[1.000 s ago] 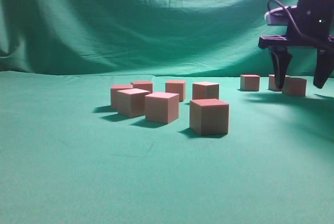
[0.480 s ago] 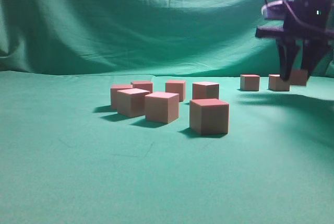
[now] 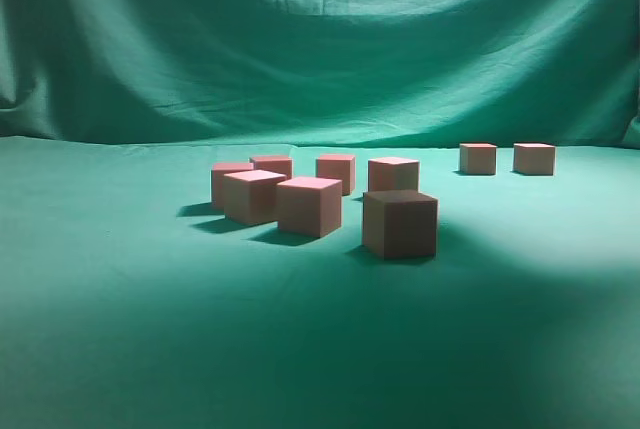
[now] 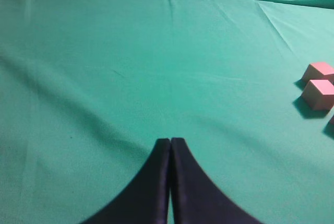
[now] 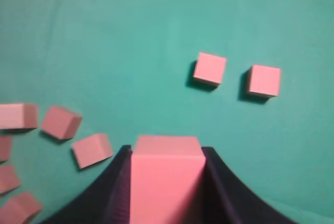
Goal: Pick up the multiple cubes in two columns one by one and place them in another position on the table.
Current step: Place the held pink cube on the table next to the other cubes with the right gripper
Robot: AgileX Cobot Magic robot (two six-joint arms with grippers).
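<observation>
Right end effector [image 5: 166,182] high over counter [image 3: 120,329], clamped on cube [image 5: 167,174].

Cube sits flush between both fingers. From it, the pair [image 5: 235,75] lies ahead and slightly right on the cloth; the cluster [image 5: 57,130] lies off to the left. Left end effector [image 4: 170,177] closed on nothing, apparently well apart from any cube. Right arm is not yet placed to set down.

Pink cubes on plain green cloth

The cubes [image 3: 309,205] show pale pink tops and tan-brown shaded sides; the tablecloth [image 3: 150,329] is solid green; the right gripper [image 5: 166,182] is black.
</observation>
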